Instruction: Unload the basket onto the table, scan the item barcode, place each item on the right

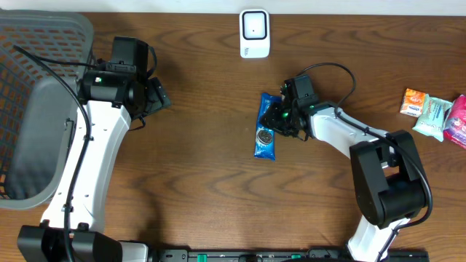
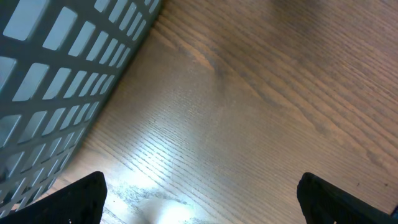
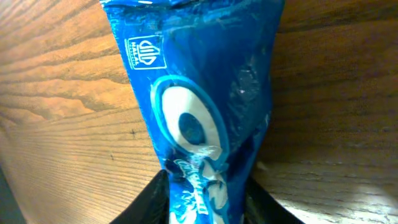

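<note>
Packet [image 1: 266, 129], blue, lies mid-table, nearer than the scanner [image 1: 255, 33]. We judge the right gripper [image 1: 277, 116] seemingly pinches its middle, for lifting scannerward; the left gripper [image 1: 159, 98] gapes wide, empty.

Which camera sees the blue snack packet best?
The right wrist view: the blue snack packet fills the picture, logo clear. The overhead view shows it far smaller; the left wrist view misses it.
</note>
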